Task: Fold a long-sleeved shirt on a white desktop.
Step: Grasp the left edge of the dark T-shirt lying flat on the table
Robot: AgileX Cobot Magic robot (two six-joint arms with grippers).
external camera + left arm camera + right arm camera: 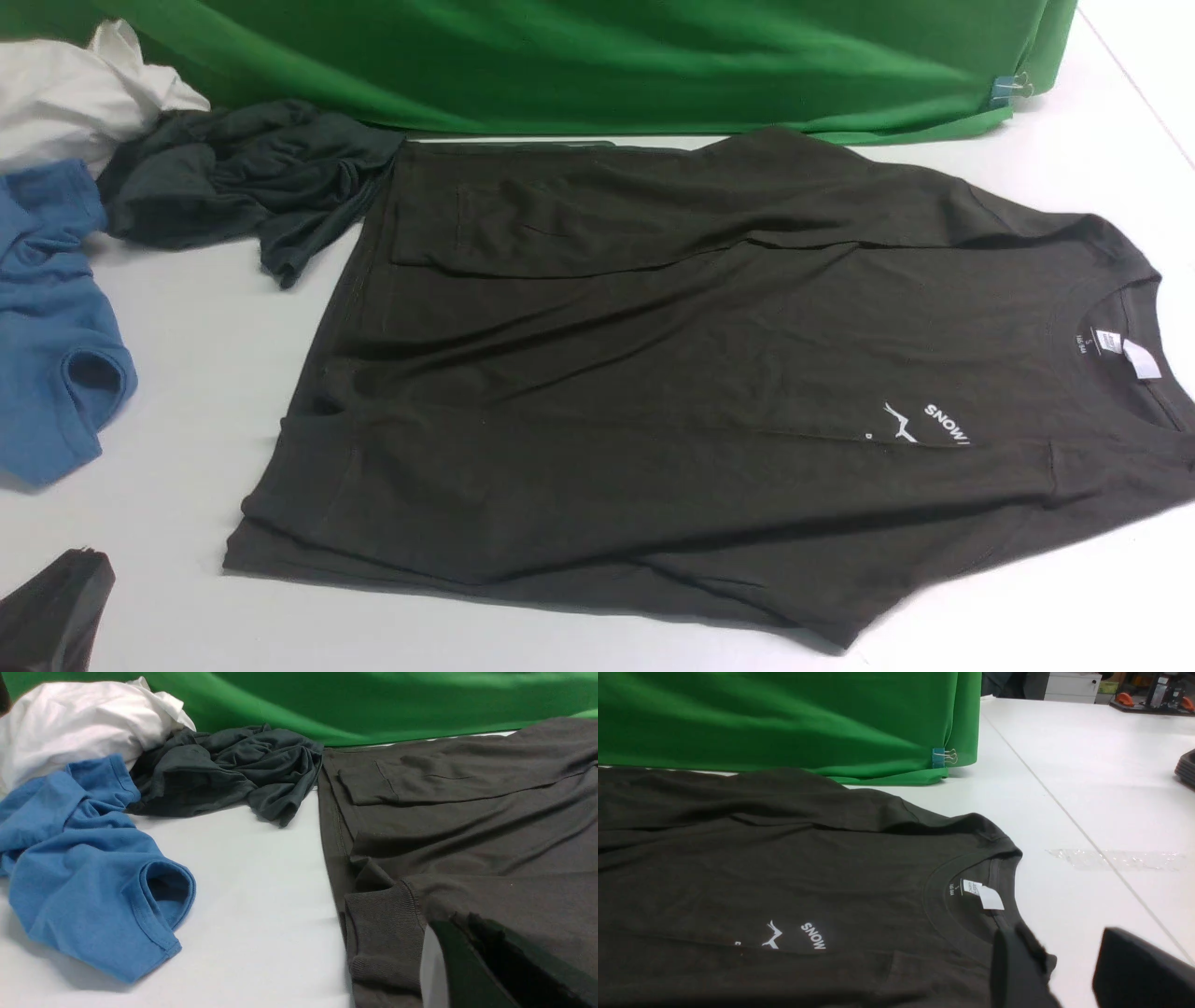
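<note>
Matt knit long-sleeved shirt; smooth white desktop.

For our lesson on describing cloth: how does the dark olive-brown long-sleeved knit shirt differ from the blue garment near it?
The dark olive-brown long-sleeved shirt lies spread flat, sleeves folded over its body; the blue garment lies crumpled. The shirt covers far more of the white desktop than the blue garment. The shirt bears a white "SNOW" print; the blue garment shows none. Both rest on that desktop.

Bright even light, soft shadows (mild blur)
</note>
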